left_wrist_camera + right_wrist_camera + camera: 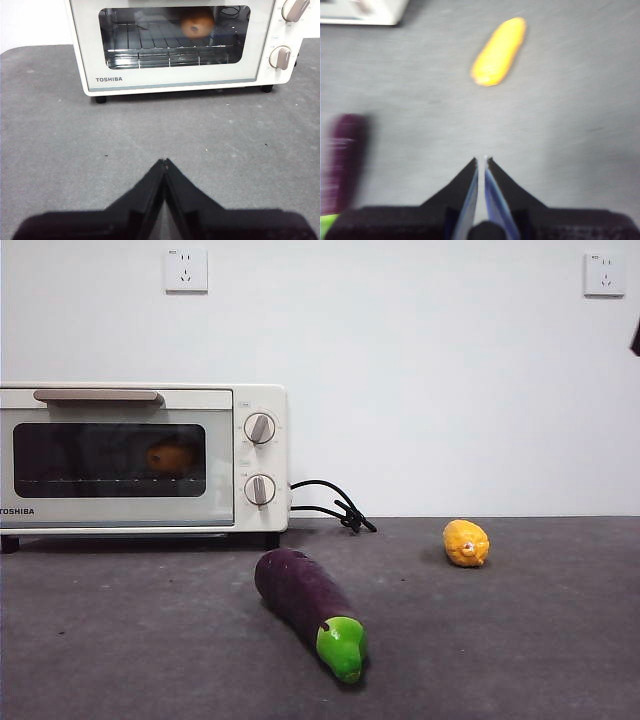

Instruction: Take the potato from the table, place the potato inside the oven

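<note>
Eggplant point(308, 610) lies nearest the front camera, purple body angled back toward the oven, green tip pointing forward, flat on the dark grey table point(520, 640). Far left stands the oven point(143, 458), cream-white, Toshiba label low on its front, door shut with beige bar handle across the top. Potato point(171, 457) sits inside the oven on the wire rack, seen through the dark glass, toward the knob side; left wrist view shows it there too, blurred orange-brown behind the glass. Two round knobs point(259, 428) stacked on the oven's right panel. Black cord point(335, 506) runs from the oven's right side onto the table and loops near the wall. Right of that, well apart from the eggplant, a small yellow-orange lumpy fruit point(466, 542) rests on the table. Two wall sockets point(186, 270) high on the white wall. Left tool point(164, 161) hangs over bare table facing the oven front, well apart from it, jaws clenched tip to tip, grasping nothing. Right tool point(482, 159) sits above table right of the eggplant, on the near side of the fruit, frame motion-blurred, jaws pressed nearly together with only a sliver between, nothing in them. Black tip at the front view's upper right edge point(635, 338) is an arm; cannot tell which.
</note>
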Tool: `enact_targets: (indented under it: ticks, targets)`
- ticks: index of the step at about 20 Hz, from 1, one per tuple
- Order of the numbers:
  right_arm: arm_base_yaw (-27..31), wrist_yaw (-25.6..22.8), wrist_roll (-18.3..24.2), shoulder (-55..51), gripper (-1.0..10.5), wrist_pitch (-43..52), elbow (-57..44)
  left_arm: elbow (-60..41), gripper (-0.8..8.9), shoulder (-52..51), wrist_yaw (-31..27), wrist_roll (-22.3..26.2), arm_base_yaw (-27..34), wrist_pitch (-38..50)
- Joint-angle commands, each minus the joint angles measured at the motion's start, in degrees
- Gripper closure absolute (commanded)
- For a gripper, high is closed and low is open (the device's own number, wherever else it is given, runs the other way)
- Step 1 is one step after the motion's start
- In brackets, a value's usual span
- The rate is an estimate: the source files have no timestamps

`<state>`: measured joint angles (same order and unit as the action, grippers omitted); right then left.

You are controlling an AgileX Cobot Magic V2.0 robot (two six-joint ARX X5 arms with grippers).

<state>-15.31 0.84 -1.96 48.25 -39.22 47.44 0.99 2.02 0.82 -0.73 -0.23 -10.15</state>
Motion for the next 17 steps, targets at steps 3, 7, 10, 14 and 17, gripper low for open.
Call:
enact_targets:
  ticks: [3,7,10,14,17]
  targets:
    - [0.1,-9.2,5.0,-4.6,9.1,-1.2,-0.8,-0.6,8.17,0.1,0.3,-0.6,-0.2,0.7]
    - [3.8,-8.8,8.7,-8.6,9.1,6.4,-1.9,-0.6,8.17,0.3,0.3,-0.6,-0.2,0.7]
    - [8.0,-0.3,8.6,-13.5,9.1,20.0,-8.1,-0.6,8.17,0.3,0.3,-0.6,-0.2,0.7]
    - [13.0,0.7,8.6,-20.8,9.1,36.9,-20.9,-0.6,8.17,0.3,0.3,-0.6,-0.2,0.7]
    - [15.8,0.7,8.2,-24.5,9.1,39.2,-27.6,-0.6,8.17,0.3,0.3,-0.6,-0.2,0.7]
